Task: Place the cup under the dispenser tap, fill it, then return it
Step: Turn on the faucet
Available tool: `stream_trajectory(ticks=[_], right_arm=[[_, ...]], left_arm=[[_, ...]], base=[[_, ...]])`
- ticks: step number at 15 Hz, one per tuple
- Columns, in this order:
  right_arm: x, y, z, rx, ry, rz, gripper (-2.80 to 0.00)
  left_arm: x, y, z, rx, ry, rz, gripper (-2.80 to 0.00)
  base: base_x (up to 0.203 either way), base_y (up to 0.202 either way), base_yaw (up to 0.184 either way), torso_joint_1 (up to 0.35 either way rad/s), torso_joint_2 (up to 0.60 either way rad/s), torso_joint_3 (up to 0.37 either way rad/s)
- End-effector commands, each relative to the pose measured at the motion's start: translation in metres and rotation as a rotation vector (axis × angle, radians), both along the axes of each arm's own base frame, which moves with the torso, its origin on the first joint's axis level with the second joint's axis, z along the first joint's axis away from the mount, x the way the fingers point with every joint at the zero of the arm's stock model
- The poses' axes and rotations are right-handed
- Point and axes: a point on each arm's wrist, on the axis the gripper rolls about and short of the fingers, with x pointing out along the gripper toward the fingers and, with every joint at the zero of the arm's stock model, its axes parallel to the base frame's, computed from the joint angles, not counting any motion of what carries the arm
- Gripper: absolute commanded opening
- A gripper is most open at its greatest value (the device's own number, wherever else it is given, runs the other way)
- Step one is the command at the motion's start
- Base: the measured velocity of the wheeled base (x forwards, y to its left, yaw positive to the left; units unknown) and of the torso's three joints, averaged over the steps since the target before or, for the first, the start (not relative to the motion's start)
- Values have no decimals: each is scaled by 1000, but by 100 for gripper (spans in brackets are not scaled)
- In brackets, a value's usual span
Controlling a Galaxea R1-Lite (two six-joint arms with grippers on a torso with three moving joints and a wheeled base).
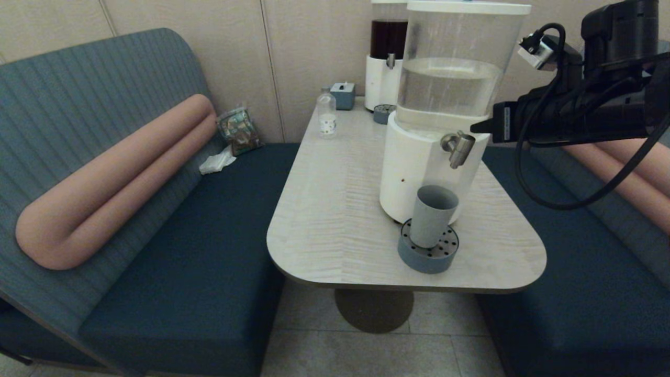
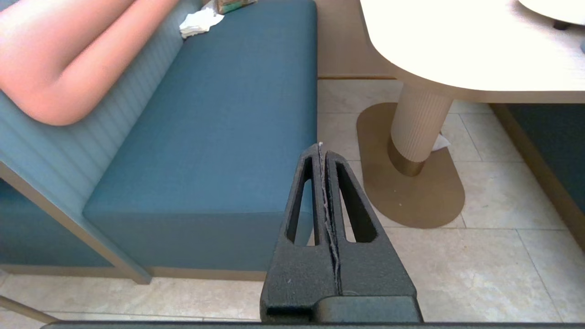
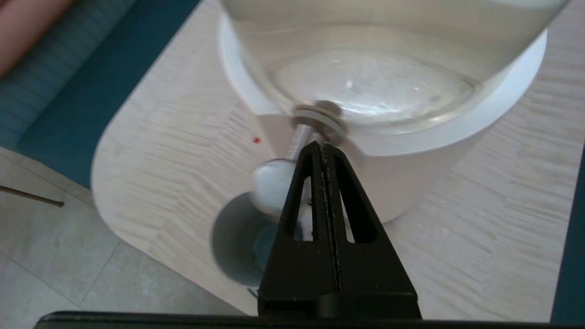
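The cup (image 1: 432, 215) stands on the perforated tray (image 1: 428, 250) near the desk's (image 1: 335, 209) front edge, under the dispenser tap (image 1: 459, 148). Right pincer (image 3: 322, 151) clenched, empty, beside the tap; left pincer (image 2: 321, 153) clenched, parked low over the floor.

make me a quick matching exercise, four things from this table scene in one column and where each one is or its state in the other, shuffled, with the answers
Things:
1. cup
2. right gripper
3. left gripper
4. small clear bottle

Places or states:
A. shut, up beside the dispenser tap
B. upright on the perforated tray, below the tap
C. far end of the table, near the wall
D. shut, low beside the bench seat

Pairs: 1-B, 2-A, 3-D, 4-C
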Motion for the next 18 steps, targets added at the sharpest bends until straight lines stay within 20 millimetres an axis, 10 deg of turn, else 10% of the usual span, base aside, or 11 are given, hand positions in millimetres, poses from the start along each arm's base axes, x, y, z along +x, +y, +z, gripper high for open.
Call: stream_trajectory(ticks=[1,18], right_arm=[[6,-2,-5,-4,14,-7,-280],[21,-1,2,1,-26,-15,-280]], left_arm=[[0,0,0,0,0,1,-280],[0,0,0,0,0,0,-280]], base=[[0,0,0,0,0,0],[0,0,0,0,0,0]])
